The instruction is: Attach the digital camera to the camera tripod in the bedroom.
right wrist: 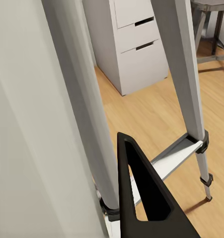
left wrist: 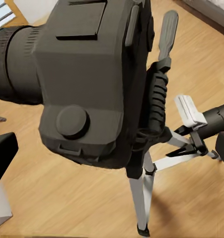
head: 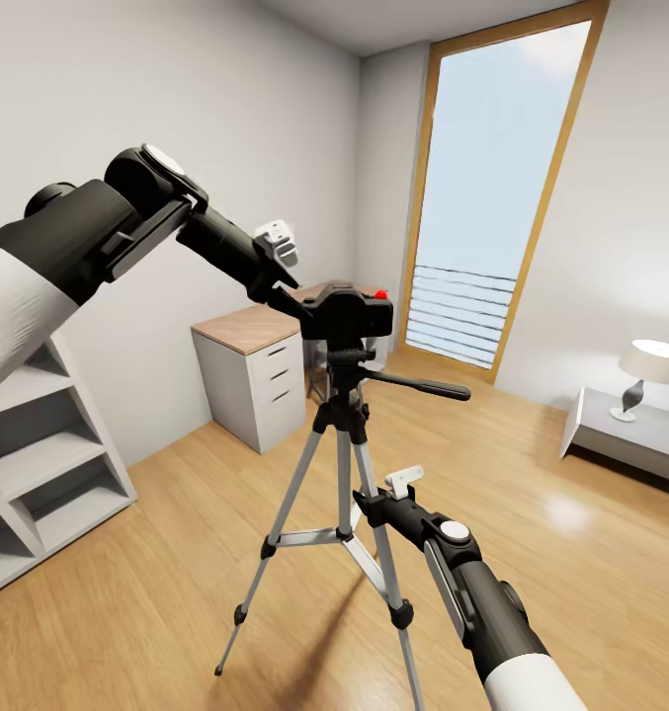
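- We see the camera tripod [right wrist: 87,124], its silver-grey legs running top to bottom of the frame, close up.
- A black triangular piece [right wrist: 146,198] sits at lower centre.
- A white drawer unit [right wrist: 136,44] stands on the wooden floor [right wrist: 151,114], upper middle.

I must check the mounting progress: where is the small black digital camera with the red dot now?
In the head view, the small black digital camera sits centrally atop the black head of the silver-legged camera tripod, with the left gripper at its left side, before the wood-topped white drawer desk.

Two arms, white up top, then black, with round white caps; small white fingers [head: 409,480] at ends.
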